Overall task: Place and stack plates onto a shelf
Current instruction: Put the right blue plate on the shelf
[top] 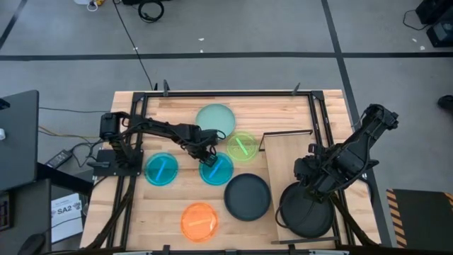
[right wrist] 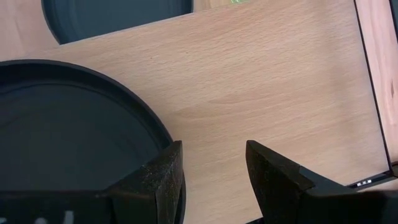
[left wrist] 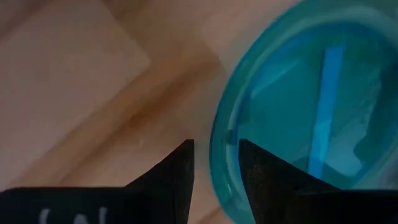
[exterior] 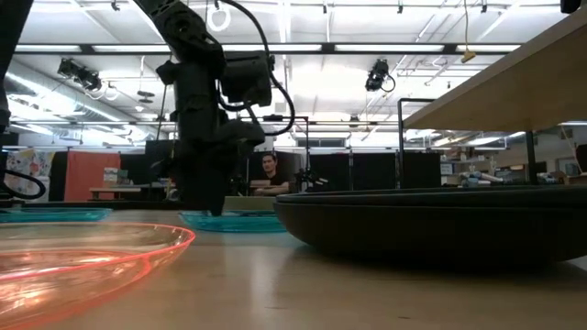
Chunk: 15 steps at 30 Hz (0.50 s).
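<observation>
Left claw [top: 210, 157] low over the bench middle, its two dark wedge fingers [left wrist: 177, 180] parted and astride the rim of a round translucent cyan plate [top: 216, 168]; not yet pinched on it, rim sits in the gap. Second translucent cyan plate [top: 162, 169] flat toward the left edge, glossy orange translucent plate [top: 199, 220] near the front edge, lime green translucent plate [top: 243, 146] and pale mint opaque plate [top: 215, 119] toward the back. Matte black round plate [top: 248, 196] on the planked butcher-block bench [top: 177, 198], just beside the smooth light-wood rectangular shelf board [top: 287, 166]. Right claw [top: 306, 177] over the shelf, fingers spread, released, at the raised rim of the other matte black plate [top: 306, 209] lying on the shelf's front end
</observation>
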Available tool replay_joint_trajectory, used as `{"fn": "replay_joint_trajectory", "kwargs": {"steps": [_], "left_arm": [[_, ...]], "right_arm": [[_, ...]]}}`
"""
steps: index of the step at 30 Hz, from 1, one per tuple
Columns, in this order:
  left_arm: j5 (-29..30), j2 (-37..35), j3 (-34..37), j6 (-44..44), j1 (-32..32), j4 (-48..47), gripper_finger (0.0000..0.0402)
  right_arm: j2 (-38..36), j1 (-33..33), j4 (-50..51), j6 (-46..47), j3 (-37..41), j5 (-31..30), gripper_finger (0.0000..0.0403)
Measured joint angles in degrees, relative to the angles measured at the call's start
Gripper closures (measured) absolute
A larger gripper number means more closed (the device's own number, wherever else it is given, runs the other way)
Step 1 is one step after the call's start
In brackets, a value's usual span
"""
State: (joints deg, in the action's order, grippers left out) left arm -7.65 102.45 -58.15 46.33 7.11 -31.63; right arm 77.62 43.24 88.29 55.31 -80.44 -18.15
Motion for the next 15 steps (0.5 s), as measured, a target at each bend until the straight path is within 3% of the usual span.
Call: {"fn": "replay_joint_trajectory", "kwargs": {"steps": [15], "left_arm": [[-0.1,0.3,0.0,0.0,0.1,0.3,0.0356]], "right_arm": [[0.0,0.0,0.0,0.0,0.0,0.0,0.0220]]}}
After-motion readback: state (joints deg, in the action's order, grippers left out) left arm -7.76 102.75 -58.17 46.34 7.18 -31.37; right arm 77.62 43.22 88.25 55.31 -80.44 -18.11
